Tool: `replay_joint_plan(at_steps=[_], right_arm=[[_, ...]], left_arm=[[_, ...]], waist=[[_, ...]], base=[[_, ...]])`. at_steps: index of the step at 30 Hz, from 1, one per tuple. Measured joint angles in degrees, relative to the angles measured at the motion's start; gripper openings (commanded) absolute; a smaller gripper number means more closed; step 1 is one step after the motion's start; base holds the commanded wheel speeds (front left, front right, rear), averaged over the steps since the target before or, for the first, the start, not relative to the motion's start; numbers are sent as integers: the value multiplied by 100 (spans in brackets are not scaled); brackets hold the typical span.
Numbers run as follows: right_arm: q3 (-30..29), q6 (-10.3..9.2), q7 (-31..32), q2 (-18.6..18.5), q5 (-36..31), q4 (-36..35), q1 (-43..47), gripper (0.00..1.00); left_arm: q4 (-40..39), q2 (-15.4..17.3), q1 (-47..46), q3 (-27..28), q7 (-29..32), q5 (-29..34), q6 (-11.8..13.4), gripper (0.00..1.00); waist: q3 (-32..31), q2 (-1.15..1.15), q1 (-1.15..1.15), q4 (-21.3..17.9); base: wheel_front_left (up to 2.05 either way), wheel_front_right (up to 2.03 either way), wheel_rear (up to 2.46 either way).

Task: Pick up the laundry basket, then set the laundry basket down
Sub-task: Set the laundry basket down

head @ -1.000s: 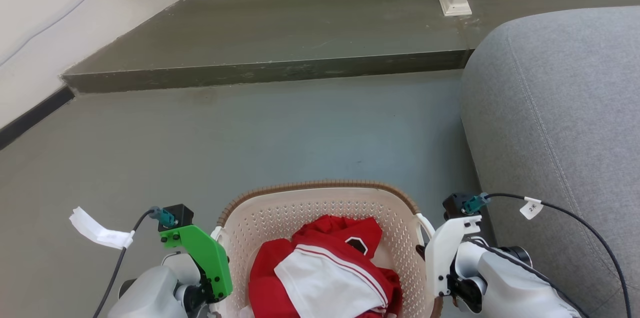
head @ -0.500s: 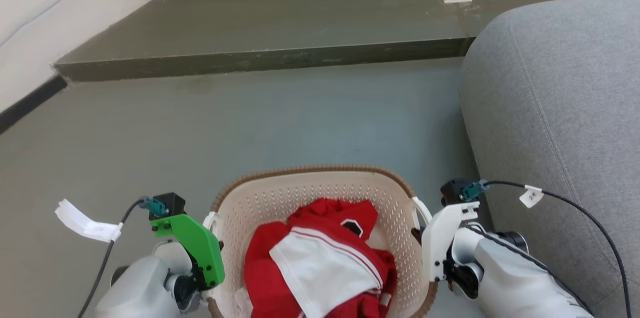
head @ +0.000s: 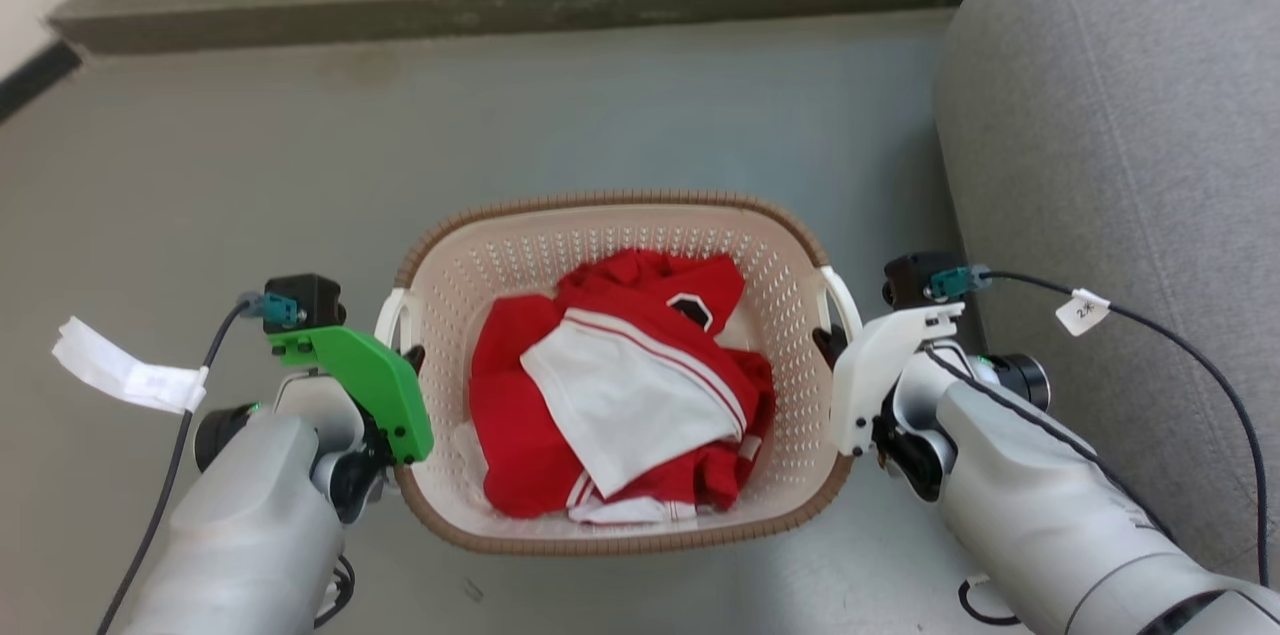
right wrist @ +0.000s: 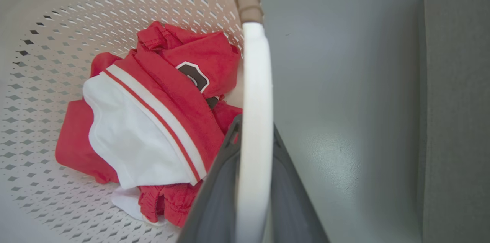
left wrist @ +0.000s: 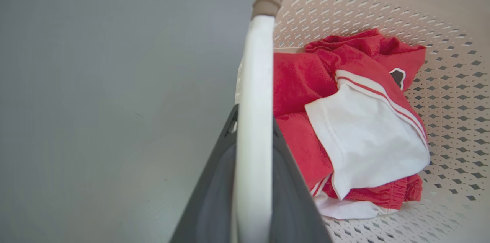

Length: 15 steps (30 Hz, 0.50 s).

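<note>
My left gripper [left wrist: 253, 120] and right gripper [right wrist: 254, 128] pinched the handles [head: 392, 310] of the laundry basket [head: 620, 207]; uneven arms could tip out the clothes [head: 610, 385].

Laundry basket [head: 600, 245] bottom under clothes [head: 620, 385]

The laundry basket [head: 610, 202] is cream, dotted with diamond-shaped holes, with a brown woven-look rim and white handles [head: 838, 287]. The garment [head: 620, 385] is red and white, red-striped, with a dark badge. The floor [head: 600, 115] and sofa [head: 1120, 115] are grey.
</note>
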Motion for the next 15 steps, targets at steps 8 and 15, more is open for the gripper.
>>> replay_joint_plan(at_steps=[8, 15], right_arm=[[-8, -87, -192, -42, -62, 38, -370, 0], [-43, -133, -342, -91, -102, 83, -680, 0]], left_arm=[[35, -27, -329, -8, -209, 137, 23, 0], [87, -77, -611, -11, -425, 224, 23, 0]], waist=[[614, 0, 0, 38], [1174, 0, 1, 82]], base=[[0, 0, 0], [0, 0, 0]])
